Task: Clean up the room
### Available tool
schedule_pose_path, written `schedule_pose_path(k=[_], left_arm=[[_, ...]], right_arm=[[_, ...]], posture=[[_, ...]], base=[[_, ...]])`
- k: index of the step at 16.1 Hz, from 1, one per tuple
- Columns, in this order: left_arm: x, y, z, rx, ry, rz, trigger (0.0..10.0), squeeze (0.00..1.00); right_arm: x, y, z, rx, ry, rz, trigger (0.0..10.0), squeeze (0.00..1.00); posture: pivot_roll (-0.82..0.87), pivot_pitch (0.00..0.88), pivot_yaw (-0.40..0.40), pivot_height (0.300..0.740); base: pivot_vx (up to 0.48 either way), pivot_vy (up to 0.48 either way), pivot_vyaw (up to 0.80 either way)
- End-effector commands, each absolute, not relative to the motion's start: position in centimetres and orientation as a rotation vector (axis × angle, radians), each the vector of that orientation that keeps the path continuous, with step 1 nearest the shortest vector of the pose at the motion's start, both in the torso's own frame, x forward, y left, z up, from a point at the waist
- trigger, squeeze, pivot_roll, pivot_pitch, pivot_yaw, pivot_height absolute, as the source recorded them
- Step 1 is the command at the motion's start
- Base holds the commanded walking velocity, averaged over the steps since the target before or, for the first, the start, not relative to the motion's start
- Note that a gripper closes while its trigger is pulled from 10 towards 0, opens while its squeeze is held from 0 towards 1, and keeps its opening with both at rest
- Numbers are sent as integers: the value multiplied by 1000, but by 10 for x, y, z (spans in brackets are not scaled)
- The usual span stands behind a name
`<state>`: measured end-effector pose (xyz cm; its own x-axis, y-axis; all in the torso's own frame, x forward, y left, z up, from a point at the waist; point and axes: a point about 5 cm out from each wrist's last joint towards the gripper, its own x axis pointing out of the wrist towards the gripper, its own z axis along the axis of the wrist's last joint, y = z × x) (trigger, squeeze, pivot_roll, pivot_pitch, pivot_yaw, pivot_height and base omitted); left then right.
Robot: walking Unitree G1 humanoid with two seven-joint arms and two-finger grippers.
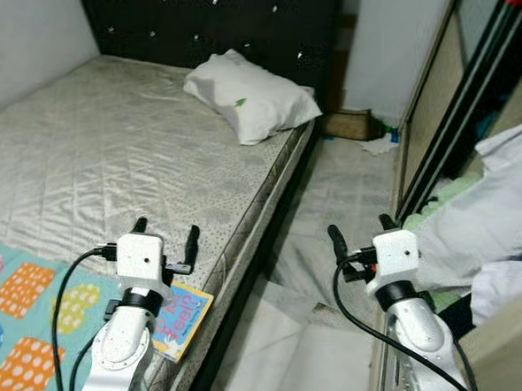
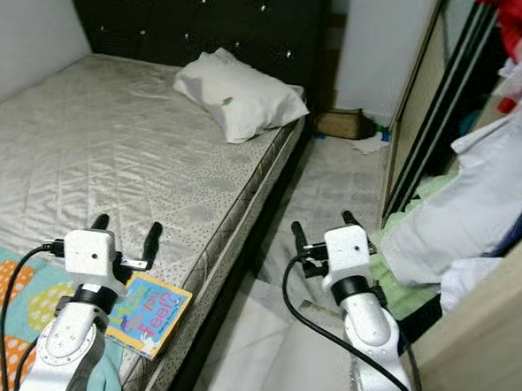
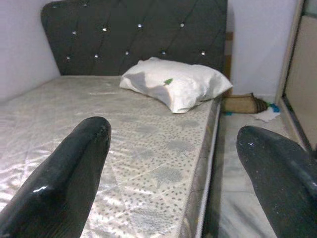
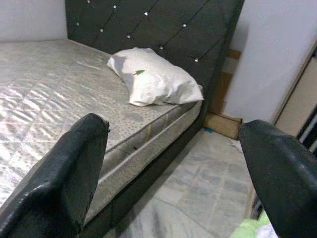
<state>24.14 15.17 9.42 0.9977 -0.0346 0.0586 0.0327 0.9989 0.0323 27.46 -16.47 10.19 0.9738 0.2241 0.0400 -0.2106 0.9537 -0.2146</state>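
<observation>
A white pillow (image 1: 249, 95) lies at the head of the bare quilted mattress (image 1: 113, 151), against the dark tufted headboard (image 1: 210, 15). A colourful children's book (image 1: 182, 319) rests at the mattress's near edge, partly under my left arm. Beside it lies a teal blanket with pink, orange and yellow patches (image 1: 15, 305). My left gripper (image 1: 166, 232) hovers open over the mattress just beyond the book, holding nothing. My right gripper (image 1: 360, 228) is open too, raised over the floor aisle beside the bed. Both wrist views look toward the pillow (image 3: 173, 87) (image 4: 151, 79).
A narrow floor aisle (image 1: 350, 192) runs between the bed and an open sliding wardrobe (image 1: 434, 126) spilling white and green clothes (image 1: 500, 201). A brown basket (image 1: 350, 123) and white scraps (image 1: 379, 145) sit at the aisle's far end. White sheeting (image 1: 279, 338) covers the near floor.
</observation>
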Motion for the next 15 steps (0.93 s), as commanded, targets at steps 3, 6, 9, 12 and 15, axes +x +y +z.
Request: schedule_pose_path(k=[3, 6, 9, 12, 15], left_arm=[[243, 151, 96, 40, -65, -45, 10000, 0], [244, 149, 96, 40, -67, -48, 10000, 0], [244, 148, 95, 40, -67, -52, 10000, 0], [244, 147, 95, 40, -67, -54, 10000, 0], [244, 147, 95, 39, -68, -56, 10000, 0]], right_arm=[[277, -167, 109, -231, -90, 227, 10000, 0], [277, -167, 109, -232, -91, 231, 10000, 0], [278, -167, 110, -232, -91, 233, 10000, 0], [278, -166, 110, -237, -91, 235, 10000, 0], [277, -166, 109, -236, -90, 233, 10000, 0]], posture=[[-174, 0, 52, 740], [-175, 0, 50, 740], [-175, 0, 50, 740], [-176, 0, 48, 740], [-176, 0, 48, 740]], base=[[0, 0, 552], [0, 0, 567], [0, 0, 496], [0, 0, 171], [0, 0, 800]])
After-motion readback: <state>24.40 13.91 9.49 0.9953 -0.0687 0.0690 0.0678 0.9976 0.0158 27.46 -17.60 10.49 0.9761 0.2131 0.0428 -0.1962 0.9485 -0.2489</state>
